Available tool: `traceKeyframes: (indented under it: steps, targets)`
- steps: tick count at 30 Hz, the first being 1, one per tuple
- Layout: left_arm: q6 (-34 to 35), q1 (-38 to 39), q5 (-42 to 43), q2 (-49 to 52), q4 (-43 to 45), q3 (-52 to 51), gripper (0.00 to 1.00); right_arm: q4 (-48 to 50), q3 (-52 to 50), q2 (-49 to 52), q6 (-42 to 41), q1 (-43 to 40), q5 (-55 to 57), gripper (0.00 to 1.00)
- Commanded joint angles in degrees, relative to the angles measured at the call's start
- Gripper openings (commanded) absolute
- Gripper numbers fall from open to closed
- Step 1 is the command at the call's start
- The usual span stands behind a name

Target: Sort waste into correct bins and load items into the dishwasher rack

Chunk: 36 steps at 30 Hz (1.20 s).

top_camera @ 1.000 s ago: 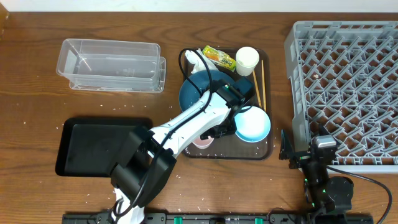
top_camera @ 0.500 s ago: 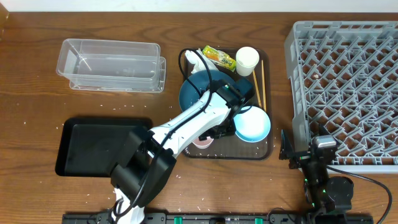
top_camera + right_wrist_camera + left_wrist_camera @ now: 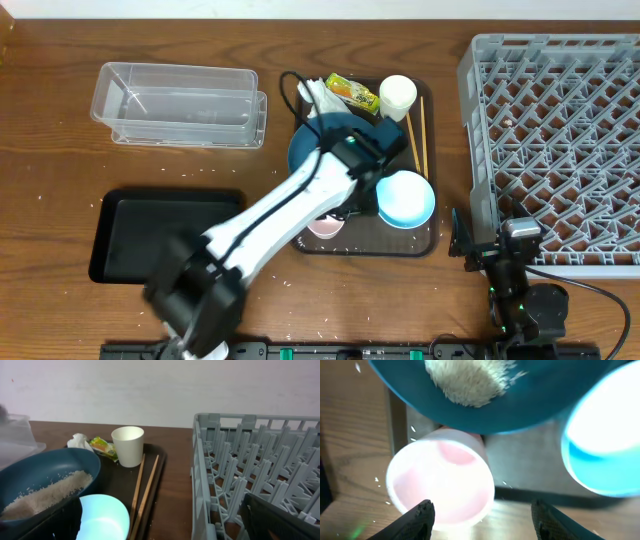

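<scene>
— Two arms at the table; how much room has each?
— The left gripper hangs over the near-left part of the brown serving tray, jaws apart, gripping nothing. The pink cup stands upright just beyond its fingertips, off toward one of them rather than centred. It is crowded between the dark blue plate and the tray's near rim, with the light blue bowl close beside it.
— And the right?
— The right gripper sits low by the near-left corner of the grey rack, jaws wide and empty, apart from the tray's things.
— Anything hard to read?
— From overhead, the left arm covers most of the cup and part of the plate, and its base is blurred. The rack is cut off at the right edge. Whether cup and plate touch, I cannot tell. Rice lies heaped on the plate.
</scene>
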<state>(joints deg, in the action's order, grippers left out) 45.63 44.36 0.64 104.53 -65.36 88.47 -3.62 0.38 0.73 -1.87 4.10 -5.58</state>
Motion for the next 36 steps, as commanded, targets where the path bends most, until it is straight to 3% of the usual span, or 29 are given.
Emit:
traceKeyframes:
  steps: [1, 4, 7, 16, 24, 30, 36]
  targets:
    - [-2.69, -0.31, -1.4, -4.76, -0.07, -0.04, 0.66, -0.24, -0.07, -0.35, 0.85, -0.7, 0.17, 0.99]
    - [-5.11, -0.31, -2.25, -7.3, 1.33, -0.04, 0.66, -0.24, -0.07, -0.35, 0.85, -0.7, 0.17, 0.99]
    - [-5.09, -0.31, -7.52, -9.16, 2.51, -0.04, 0.79, -0.24, -0.07, -0.35, 0.85, -0.7, 0.17, 0.99]
    - [-5.29, -1.16, -23.8, -10.69, 2.05, -0.04, 0.91, -0.22, -0.07, -0.35, 0.85, -0.7, 0.17, 0.99]
    - [-7.89, -11.82, -23.47, -10.71, -2.05, -0.07, 1.0, -0.24, -0.07, -0.35, 0.85, -0.7, 0.17, 0.99]
    - [-7.87, -21.97, -17.59, -10.67, -4.7, -0.07, 1.0, -0.24, -0.07, -0.35, 0.85, -0.7, 0.17, 0.99]
    - [-7.89, -29.57, -17.38, -10.67, -5.35, -0.09, 1.0, -0.24, -0.07, -0.35, 0.85, -0.7, 0.17, 0.99]
